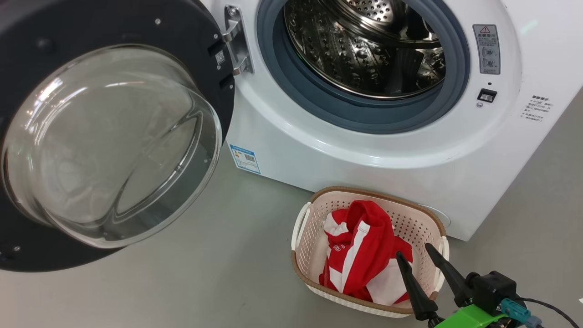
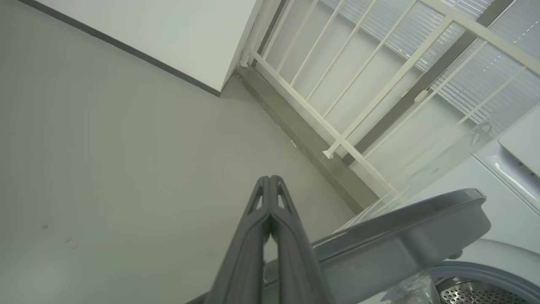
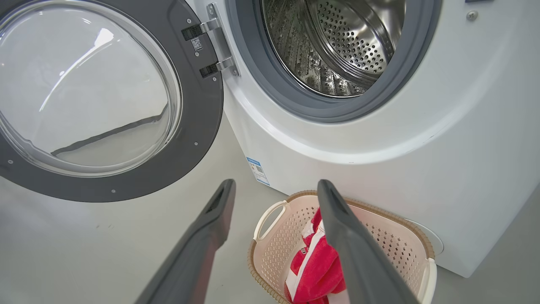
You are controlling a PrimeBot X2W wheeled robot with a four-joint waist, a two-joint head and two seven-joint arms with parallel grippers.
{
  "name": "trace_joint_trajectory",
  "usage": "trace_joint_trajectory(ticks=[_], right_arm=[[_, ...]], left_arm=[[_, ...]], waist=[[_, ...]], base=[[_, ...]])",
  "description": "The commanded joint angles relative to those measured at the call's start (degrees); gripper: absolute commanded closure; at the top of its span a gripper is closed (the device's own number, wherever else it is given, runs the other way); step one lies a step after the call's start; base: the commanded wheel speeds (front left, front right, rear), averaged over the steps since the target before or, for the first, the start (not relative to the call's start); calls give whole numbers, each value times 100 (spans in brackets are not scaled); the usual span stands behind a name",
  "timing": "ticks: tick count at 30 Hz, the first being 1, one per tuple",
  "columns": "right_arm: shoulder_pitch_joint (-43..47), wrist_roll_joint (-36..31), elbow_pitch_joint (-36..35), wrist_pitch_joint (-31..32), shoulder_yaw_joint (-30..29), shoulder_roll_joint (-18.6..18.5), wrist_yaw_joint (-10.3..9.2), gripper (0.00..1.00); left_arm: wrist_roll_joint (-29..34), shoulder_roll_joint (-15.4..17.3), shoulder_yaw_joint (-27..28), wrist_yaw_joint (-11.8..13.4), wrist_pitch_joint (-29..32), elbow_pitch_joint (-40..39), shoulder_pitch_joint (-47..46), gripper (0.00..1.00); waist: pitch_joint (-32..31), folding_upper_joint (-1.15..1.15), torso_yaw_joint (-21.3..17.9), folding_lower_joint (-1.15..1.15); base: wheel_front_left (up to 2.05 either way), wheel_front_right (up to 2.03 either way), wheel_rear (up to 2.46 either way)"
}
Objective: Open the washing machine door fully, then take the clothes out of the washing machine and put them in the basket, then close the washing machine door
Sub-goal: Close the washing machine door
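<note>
The right gripper (image 1: pixel 413 249) is closest to the lens, its two dark fingers spread wide with nothing between them, hovering over the near end of the basket (image 1: pixel 309 246). In its own wrist view the right gripper (image 3: pixel 276 182) frames the basket (image 3: pixel 274 249) between and just below its fingertips. One finger covers part of the clothes (image 3: pixel 316 266), and the basket's near rim is cut off by the frame edge. The clothes (image 1: pixel 360 255) lie heaped inside the basket, red with white stripes; how many garments are in the heap cannot be told. One basket shows, with two white handles, touching or almost touching the foot of the washing machine (image 1: pixel 364 150). Beyond and above the right fingertips gapes the grey-ringed mouth, and what shows of the drum (image 1: pixel 364 45) is perforated steel, its top cropped. To the left of that gripper the washing machine door (image 1: pixel 109 141) stands swung wide on one metal hinge (image 1: pixel 237 41), its black rim running off the frame's left edge. Three printed labels show on the machine's front, their text too small to read. The left gripper (image 2: pixel 270 178) has its two fingers pressed together, empty, pointing at bare grey floor (image 2: pixel 105 169). Just to the right of its fingers and lower sits the edge of the washing machine door (image 2: pixel 400 236), and farther off stands a white railing (image 2: pixel 337 84).
</note>
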Motion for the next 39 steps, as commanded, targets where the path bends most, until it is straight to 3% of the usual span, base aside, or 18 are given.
trace_joint_trajectory(ticks=[1, 9, 20, 39], right_arm=[[-162, -53, -146, -37, 96, -19, 36, 0], [-106, -71, -177, -37, 29, 1, 36, 0], [-83, -69, -184, -37, 6, 26, 36, 0], [59, -34, -167, -37, -21, 113, 36, 0]], left_arm=[[-43, 435, 45, 19, 136, -72, -131, 100], [-171, 558, -209, -89, 1099, 355, -94, 100], [-574, 443, -386, -262, 1903, 82, 220, 100], [-2213, 416, -651, -298, 3313, -2236, 1668, 100]], waist=[[0, 0, -2, 0], [7, 0, -27, 0], [-27, 0, -80, 0], [-349, 0, -118, 0]], base=[[0, 0, 0], [0, 0, 0], [0, 0, 0], [0, 0, 0]])
